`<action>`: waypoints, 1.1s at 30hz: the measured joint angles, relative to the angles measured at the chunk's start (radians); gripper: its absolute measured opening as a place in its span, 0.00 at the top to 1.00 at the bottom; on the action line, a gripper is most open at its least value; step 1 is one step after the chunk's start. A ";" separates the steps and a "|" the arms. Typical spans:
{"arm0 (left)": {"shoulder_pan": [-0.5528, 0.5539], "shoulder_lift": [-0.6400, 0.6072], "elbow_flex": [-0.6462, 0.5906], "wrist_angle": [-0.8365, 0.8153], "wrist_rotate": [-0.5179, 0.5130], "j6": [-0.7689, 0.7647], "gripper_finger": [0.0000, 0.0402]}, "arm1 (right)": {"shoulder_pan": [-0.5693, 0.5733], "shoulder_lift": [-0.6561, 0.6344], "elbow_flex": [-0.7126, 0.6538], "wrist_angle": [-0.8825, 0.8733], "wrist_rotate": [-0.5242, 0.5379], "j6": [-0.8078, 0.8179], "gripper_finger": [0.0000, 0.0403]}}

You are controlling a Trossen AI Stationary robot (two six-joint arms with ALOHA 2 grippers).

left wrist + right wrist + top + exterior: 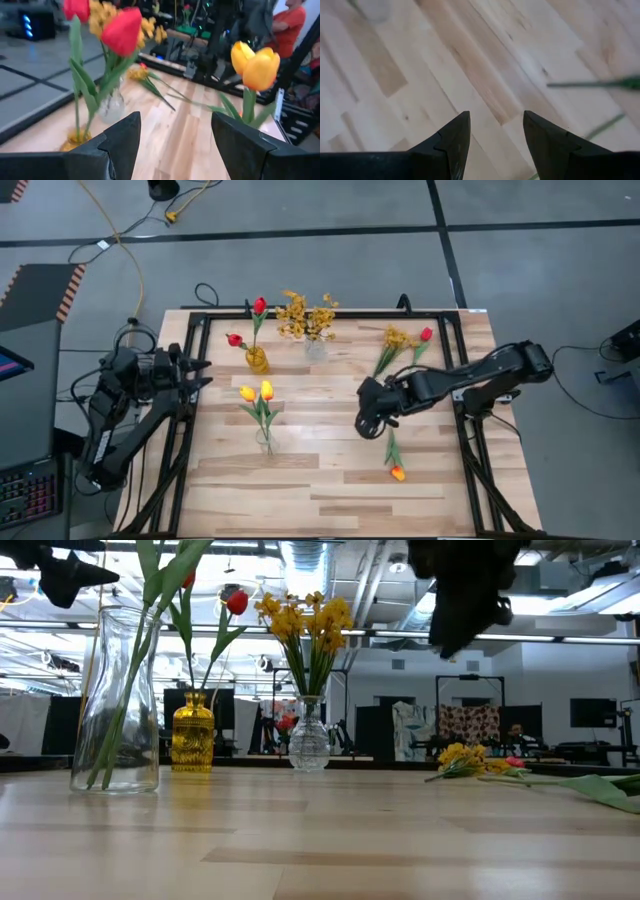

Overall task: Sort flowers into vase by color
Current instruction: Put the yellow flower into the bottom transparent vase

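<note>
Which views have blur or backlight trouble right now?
Left wrist view: the red tulip and yellow-orange tulip close to the lens are soft, room behind soft too. Low view: bright ceiling lights leave the right gripper a dark silhouette; clear vase catches highlights. Right wrist view: table slightly blurred. High view: even light, no glare.

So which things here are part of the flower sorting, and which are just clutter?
Job:
amber vase with red tulips
clear vase with yellow tulips
round vase with mustard sprays
loose tulip
loose flowers

Clutter:
yellow cable
</note>
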 joint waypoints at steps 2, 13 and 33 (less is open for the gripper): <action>0.000 0.000 0.000 0.039 -0.011 -0.013 0.43 | 0.009 0.034 0.000 -0.017 0.000 0.066 0.47; -0.005 0.000 -0.192 0.473 -0.011 -0.212 0.43 | 0.015 0.155 -0.001 -0.179 -0.007 0.267 0.47; -0.397 0.003 -0.463 0.826 -0.440 -0.204 0.43 | -0.081 0.149 0.000 -0.220 -0.130 0.316 0.47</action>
